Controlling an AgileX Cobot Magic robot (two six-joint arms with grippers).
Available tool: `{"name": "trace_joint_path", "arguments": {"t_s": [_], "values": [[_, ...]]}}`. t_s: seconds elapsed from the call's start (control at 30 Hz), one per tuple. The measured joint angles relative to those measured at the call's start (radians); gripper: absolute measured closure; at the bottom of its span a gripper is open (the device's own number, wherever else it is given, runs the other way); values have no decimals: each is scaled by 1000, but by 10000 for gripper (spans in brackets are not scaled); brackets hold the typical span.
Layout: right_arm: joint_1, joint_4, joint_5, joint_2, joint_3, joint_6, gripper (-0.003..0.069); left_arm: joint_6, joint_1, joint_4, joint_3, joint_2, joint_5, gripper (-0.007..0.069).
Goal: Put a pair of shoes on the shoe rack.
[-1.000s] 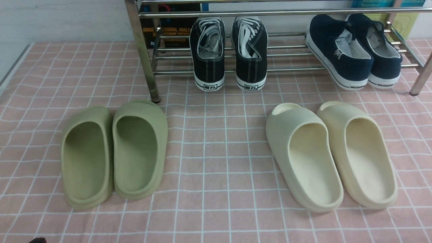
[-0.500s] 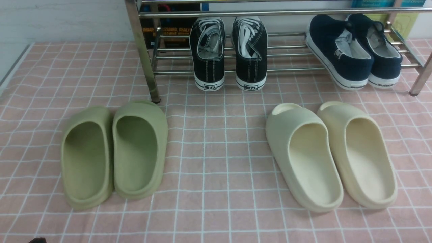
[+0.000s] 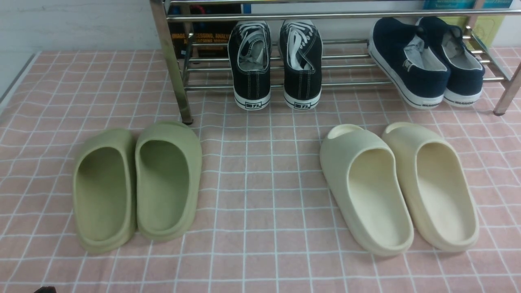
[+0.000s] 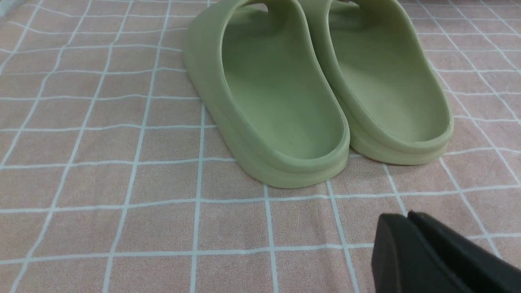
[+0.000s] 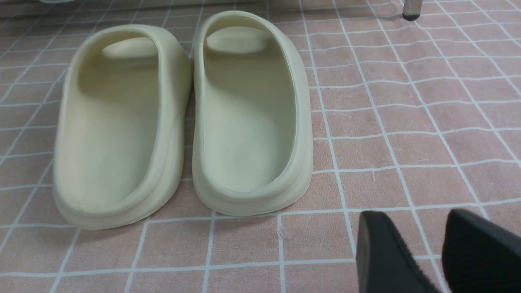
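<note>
1. Target first: the 2 black sneakers [image 3: 252, 83] sit side by side on the lower tier of the shoe rack [image 3: 325, 16], heels toward you and past the front bar, small gap between. Looks like the job's done, so the step in hand is prob. settling both arms clear.
2. Do it well: keep both arms back from the rack, move slow, don't nudge those heels. If you must tidy, push gently at the heel, level, so the toes don't ride up or snag a bar.
3. Mind the green slides [image 3: 167, 228] on the L and cream slides [image 3: 378, 244] on the R; lift over, don't sweep. Leave the navy slip-ons [image 3: 427, 83] alone, same tier, R of the sneakers.
4. L wrist view: L gripper [image 4: 404, 217] tips look together, nothing held. Front view gives only a dark bit at the bottom edge, no help on jaws.
5. R wrist view: R gripper [image 5: 416, 215] fingers stand partway apart, nothing between. Front view doesn't show it.
6. Only the front view shows the sneakers; neither wrist cam does, so check placement there.
</note>
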Motion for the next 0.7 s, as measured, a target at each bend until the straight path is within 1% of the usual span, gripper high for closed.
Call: {"name": "trace_joint_path", "arguments": {"t_s": [0.7], "values": [[0, 0, 0, 0, 0, 0, 419, 0, 0, 0, 0, 0, 0, 570]]}}
